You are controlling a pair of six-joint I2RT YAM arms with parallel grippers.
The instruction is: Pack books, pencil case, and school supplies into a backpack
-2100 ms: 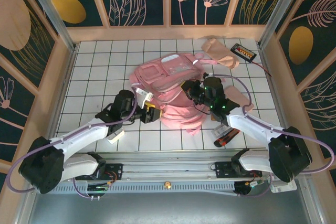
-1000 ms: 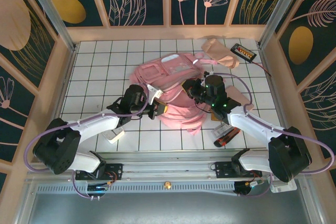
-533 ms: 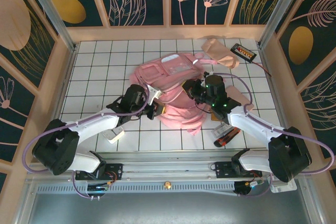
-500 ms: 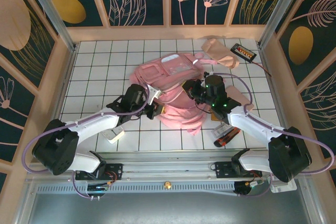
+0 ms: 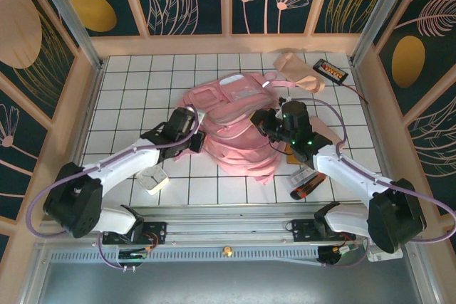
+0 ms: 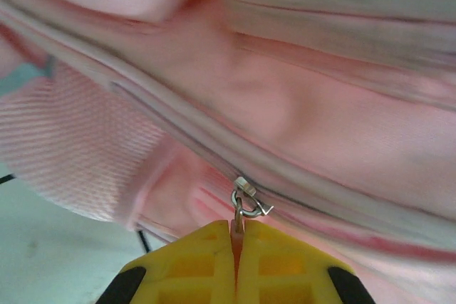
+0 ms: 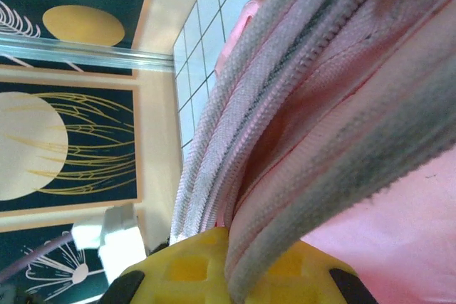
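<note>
The pink backpack lies crumpled mid-table. My left gripper is at its left side, yellow fingers shut on the zipper pull tab, which hangs from the metal slider on the zip line. My right gripper is at the right side, its fingers clamped on the backpack's zipper edge. The beige-pink pencil case lies at the back right. A corner of the orange-brown notebook peeks out under my right arm. The yellow booklet is hidden.
A flat black device with orange buttons and its cable sit at the back right corner. A dark red-and-black pack lies near the front right. A small white item lies front left. Beige fabric shows under my right arm.
My left gripper has shut on the zipper pull and moved to the left along the backpack's side with it. The backpack's near fabric has shifted. My right gripper has held almost still.
</note>
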